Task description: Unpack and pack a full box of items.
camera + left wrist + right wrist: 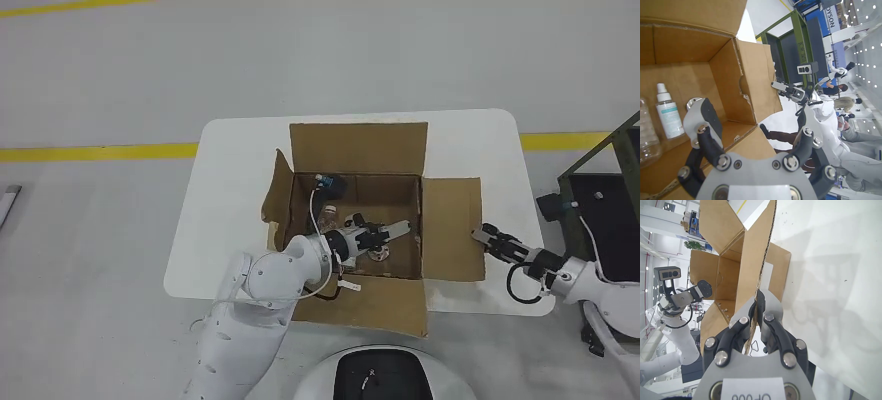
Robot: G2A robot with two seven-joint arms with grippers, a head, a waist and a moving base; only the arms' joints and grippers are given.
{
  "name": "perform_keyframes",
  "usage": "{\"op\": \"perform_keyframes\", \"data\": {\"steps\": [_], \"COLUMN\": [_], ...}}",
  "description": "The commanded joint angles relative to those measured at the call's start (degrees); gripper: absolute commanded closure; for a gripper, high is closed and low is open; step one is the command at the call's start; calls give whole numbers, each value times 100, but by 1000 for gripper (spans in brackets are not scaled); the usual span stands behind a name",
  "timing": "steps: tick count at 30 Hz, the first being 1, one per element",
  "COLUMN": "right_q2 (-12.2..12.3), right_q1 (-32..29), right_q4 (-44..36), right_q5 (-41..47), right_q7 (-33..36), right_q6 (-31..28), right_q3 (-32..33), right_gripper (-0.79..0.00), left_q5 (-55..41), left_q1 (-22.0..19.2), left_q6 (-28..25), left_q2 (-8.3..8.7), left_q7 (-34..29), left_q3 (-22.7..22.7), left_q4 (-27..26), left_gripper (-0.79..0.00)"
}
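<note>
left end effector is hanging, jaws apart, over the box on the counter, above the spray bottle and clear bottle lying on its floor. right end effector is clamping the side flap. unpacking is looking barely begun, packing all ahead.

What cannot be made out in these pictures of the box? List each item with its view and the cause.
1. Clear bottle, left wrist view: partly cut off by the picture's edge.
2. Items under the left gripper, top view: too small, partly covered by the arm.
3. Floor of the box, right wrist view: hidden behind the flap that the right gripper clamps.
</note>
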Motion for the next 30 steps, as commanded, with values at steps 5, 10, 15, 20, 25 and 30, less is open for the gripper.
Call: {"op": "perform_keyframes", "data": {"steps": [5, 10, 15, 20, 25, 30], "right_q2": [2, 38, 81, 111, 115, 107], "right_q1": [-16, -57, -111, -140, -195, -285], "right_q4": [-154, -533, -910, -1157, -1296, -1373], "right_q5": [22, -419, -1028, -1516, -1650, -1684], "right_q7": [-208, -533, -676, -676, -669, -704], "right_q6": [-145, -293, -495, -627, -597, -551], "right_q3": [158, 618, 1087, 1330, 1369, 1344], "right_gripper": [-437, -785, -785, 0, 0, 0], "left_q5": [62, 62, 158, 950, 2201, 3326], "left_q1": [-12, -12, 37, -343, -912, -1256], "left_q6": [30, 30, -48, 24, 162, 260], "left_q2": [8, 8, 13, 7, -32, -94], "left_q7": [-11, -11, 58, -391, -1008, -1562], "left_q3": [18, 18, 72, 511, 1128, 1702], "left_q4": [-35, -35, -19, 158, 542, 1025], "left_gripper": [-785, -785, -785, -785, -785, -785]}}
